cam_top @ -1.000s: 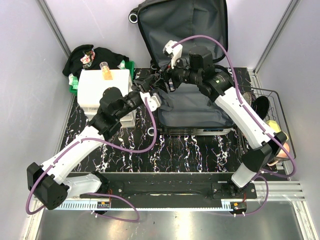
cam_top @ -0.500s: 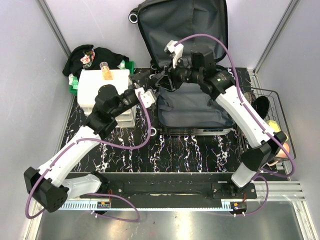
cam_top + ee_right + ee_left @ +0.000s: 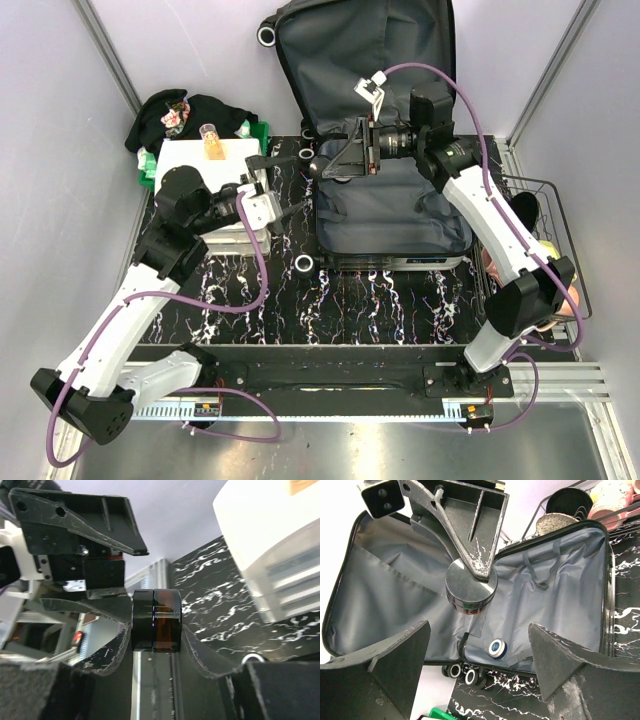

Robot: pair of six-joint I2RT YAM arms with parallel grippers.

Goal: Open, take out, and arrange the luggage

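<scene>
The luggage point(image 3: 390, 215) lies open on the table with its lid leaning on the back wall, and its grey lining point(image 3: 560, 595) is in view. My right gripper point(image 3: 322, 165) hangs over the luggage's left edge. It is shut on a small round jar point(image 3: 156, 620) with a black lid and an amber body, which also shows in the left wrist view as the jar point(image 3: 471, 591). My left gripper point(image 3: 285, 185) stands open and empty, left of the luggage and facing the jar. A small blue-and-white tin point(image 3: 496, 648) lies on the lining.
A white drawer unit point(image 3: 200, 175) with a small bottle point(image 3: 211, 142) on top stands at the left. Behind it are a green bin point(image 3: 258, 130) and black clothes point(image 3: 195, 112). A wire basket point(image 3: 535, 215) holding items is at the right edge.
My right gripper has shut on the jar. The left gripper has opened wide and pulled back to the left, away from the luggage.
</scene>
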